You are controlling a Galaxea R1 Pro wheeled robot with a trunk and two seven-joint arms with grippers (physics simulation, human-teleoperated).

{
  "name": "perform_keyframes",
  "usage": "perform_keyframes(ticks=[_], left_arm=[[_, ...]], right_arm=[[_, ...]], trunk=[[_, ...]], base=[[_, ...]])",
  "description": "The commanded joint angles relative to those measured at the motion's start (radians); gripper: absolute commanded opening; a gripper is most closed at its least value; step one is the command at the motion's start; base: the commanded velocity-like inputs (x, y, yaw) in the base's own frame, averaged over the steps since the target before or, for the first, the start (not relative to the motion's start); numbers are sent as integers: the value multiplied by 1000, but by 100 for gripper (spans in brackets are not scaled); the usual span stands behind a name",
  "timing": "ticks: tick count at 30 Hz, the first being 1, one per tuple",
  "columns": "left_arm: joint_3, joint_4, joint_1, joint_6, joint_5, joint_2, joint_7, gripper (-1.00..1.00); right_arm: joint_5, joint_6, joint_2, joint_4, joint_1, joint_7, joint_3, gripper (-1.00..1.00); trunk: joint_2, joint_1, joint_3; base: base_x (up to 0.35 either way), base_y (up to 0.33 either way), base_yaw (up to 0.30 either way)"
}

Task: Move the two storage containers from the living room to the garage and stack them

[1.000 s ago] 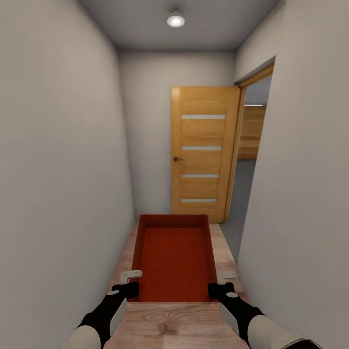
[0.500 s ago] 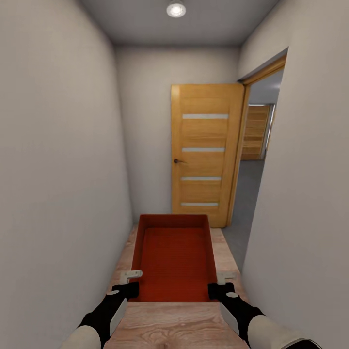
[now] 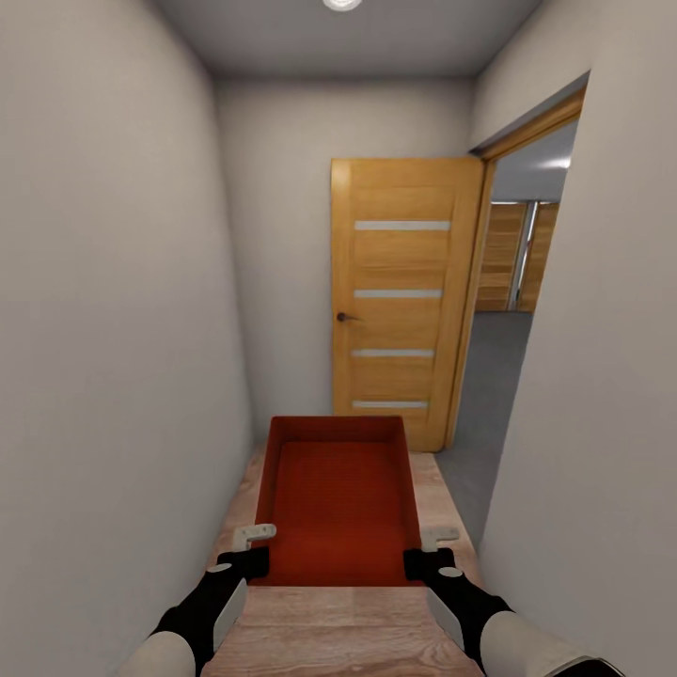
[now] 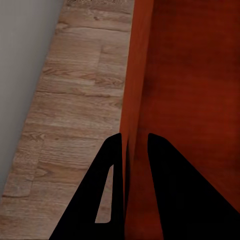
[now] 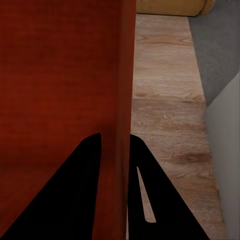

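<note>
Left tool [image 3: 252,555] and right tool [image 3: 431,555] each clamp a side wall of the red bin [image 3: 338,503], held above the wood floor [image 3: 329,639] facing the door [image 3: 400,301].

A: How many bins? B: One red-orange storage container [image 3: 338,503]; two grippers, left gripper [image 3: 246,550] and right gripper [image 3: 434,552]. A: Doors? B: One wooden door [image 3: 400,301]; one ceiling light [image 3: 340,4].
</note>
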Motion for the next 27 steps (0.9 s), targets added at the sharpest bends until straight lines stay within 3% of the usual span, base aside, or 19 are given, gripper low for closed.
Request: perform_keyframes(ticks=[1,27], left_arm=[[39,-10,0,7,-19,27,18,-100],[39,-10,0,7,-19,27,18,-100]], right_arm=[[-13,-5,-1,3,0,-6,-18,-100],[-13,-5,-1,3,0,-6,-18,-100]], trunk=[[-1,1,0],[-1,1,0]], base=[[323,0,0],[323,0,0]])
